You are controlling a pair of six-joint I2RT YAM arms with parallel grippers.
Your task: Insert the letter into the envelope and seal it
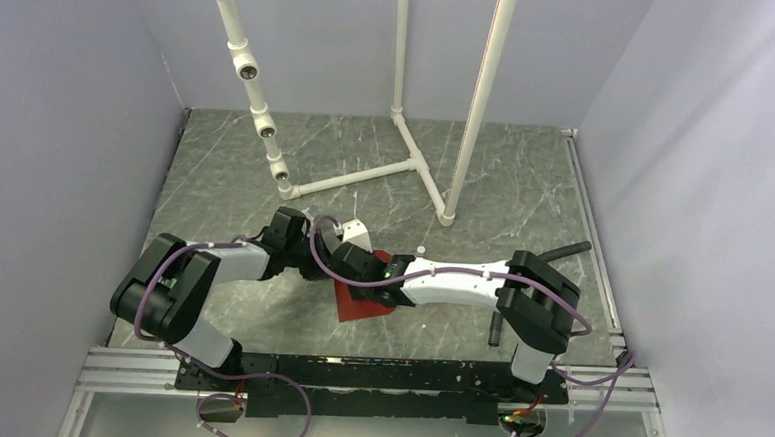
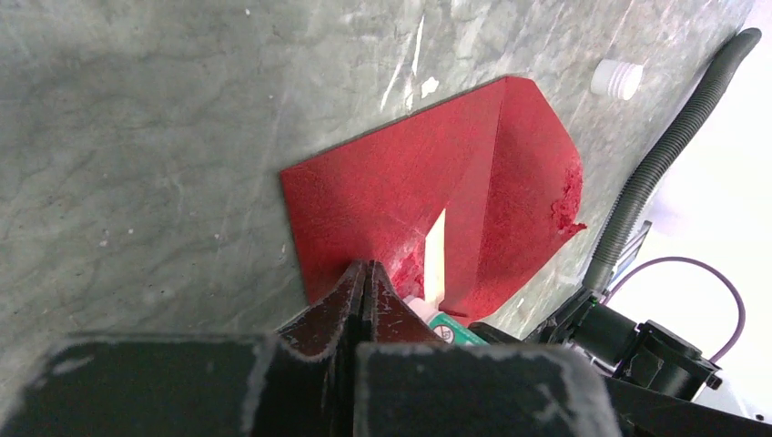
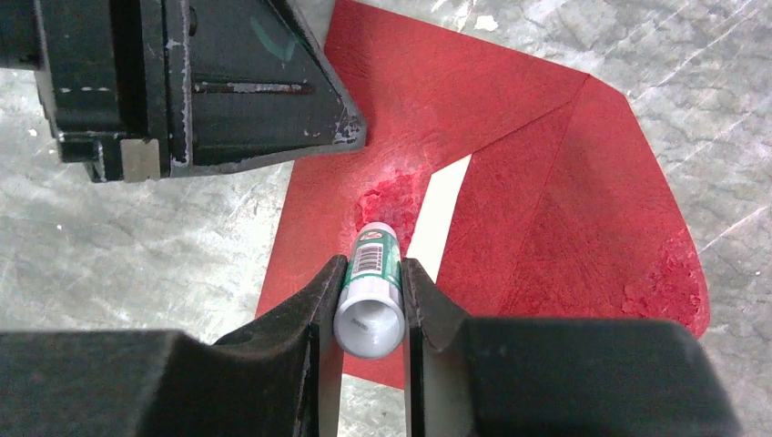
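Note:
The dark red envelope (image 1: 361,305) lies flat on the table with its pointed flap (image 3: 592,200) open. It also shows in the left wrist view (image 2: 401,191). A thin pale strip of the letter (image 3: 439,214) shows at the envelope's mouth (image 2: 435,255); the rest of the letter is hidden inside. My right gripper (image 3: 373,269) is shut on a green-and-white glue stick (image 3: 373,282), whose tip touches the envelope beside a rough smeared patch. My left gripper (image 2: 366,269) is shut and empty, its tips resting on the envelope body close to the glue stick (image 2: 446,326).
A small white cap (image 2: 616,78) lies on the table beyond the flap (image 1: 420,249). A white pipe frame (image 1: 406,164) stands at the back. The two grippers are close together over the envelope (image 1: 356,262).

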